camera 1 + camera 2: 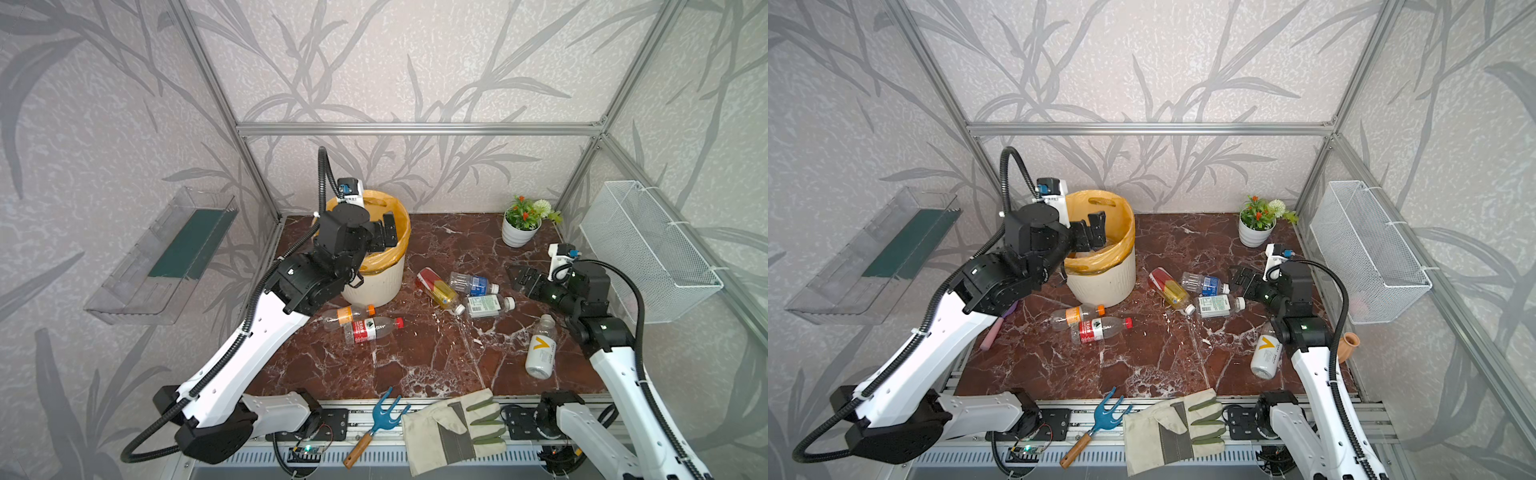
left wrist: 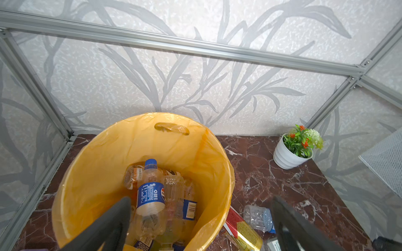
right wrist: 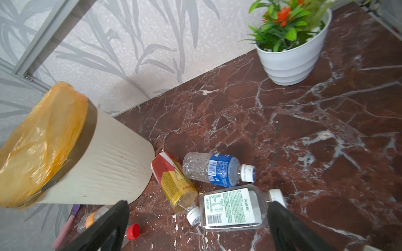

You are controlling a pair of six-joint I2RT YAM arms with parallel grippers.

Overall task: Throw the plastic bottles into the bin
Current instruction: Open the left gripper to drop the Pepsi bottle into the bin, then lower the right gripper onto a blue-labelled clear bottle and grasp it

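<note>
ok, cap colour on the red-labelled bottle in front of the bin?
Red. The cap of the red-labelled bottle shows best in a top view.

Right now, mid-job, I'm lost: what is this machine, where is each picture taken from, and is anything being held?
This is two robot arms, each ending in a two-finger gripper. Two pictures look down from overhead; two come from cameras on the wrists. The left gripper hangs open over the bin, empty; bottles already lie inside. The right gripper is open too, holding nothing, near a green-label bottle on the table. Five more lie loose there. A flower pot stands at the back.
</note>
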